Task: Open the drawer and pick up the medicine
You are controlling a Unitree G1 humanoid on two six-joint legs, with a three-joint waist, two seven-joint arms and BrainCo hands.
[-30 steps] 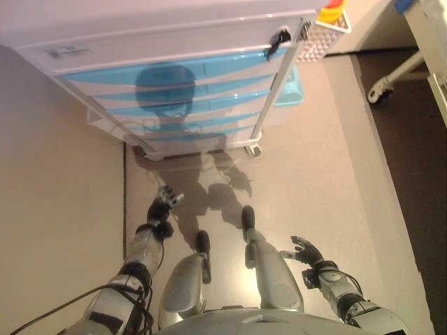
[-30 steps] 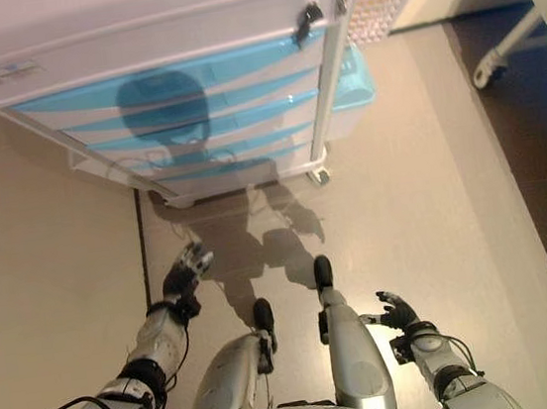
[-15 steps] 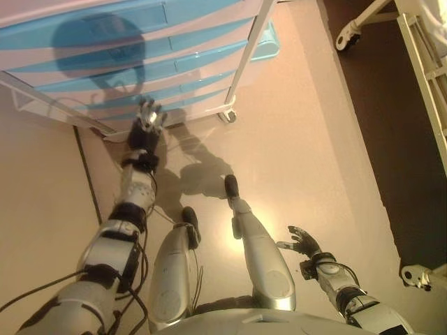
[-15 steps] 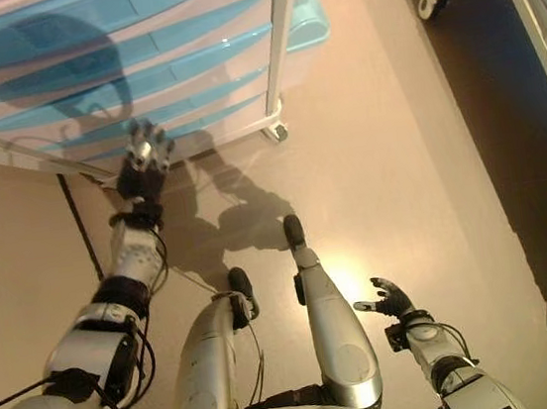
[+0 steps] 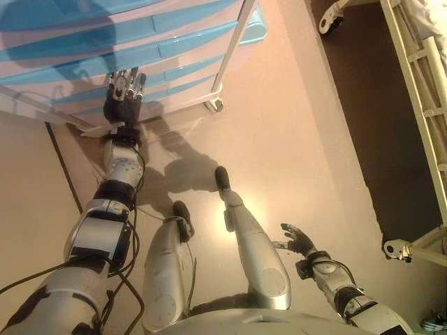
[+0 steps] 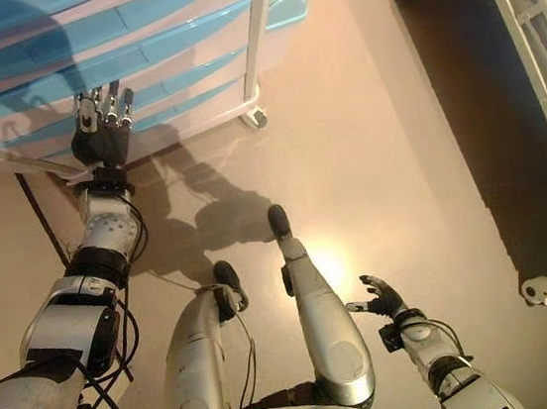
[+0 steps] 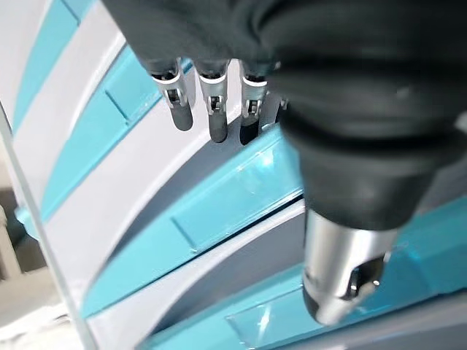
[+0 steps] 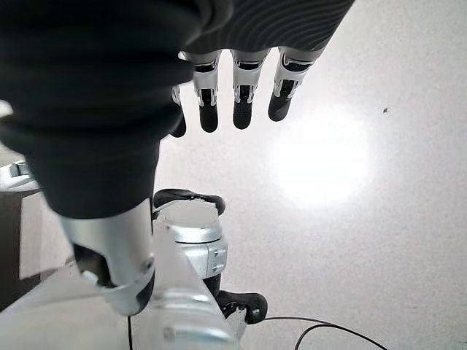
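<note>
A white cart with several blue-fronted drawers (image 5: 140, 42) stands at the far left, all drawers shut. My left hand (image 5: 123, 101) is stretched out with straight fingers, its fingertips at the front of a lower drawer (image 7: 241, 197). In the left wrist view its fingers (image 7: 211, 109) are straight and just short of the blue drawer front. My right hand (image 5: 297, 241) hangs low at the right over the floor, fingers relaxed and empty; its wrist view shows the fingers (image 8: 241, 95) straight above bare floor. No medicine is in view.
The cart has a white post and a castor wheel (image 5: 215, 105) at its near right corner. A white bed frame (image 5: 419, 84) with castors (image 5: 394, 248) stands on the dark floor at the right. A beige floor (image 5: 293, 139) lies between cart and bed.
The camera has tilted down and shifted. My left arm has stretched further out, bringing the hand up to the lower drawer fronts. The right hand has stayed low by my side.
</note>
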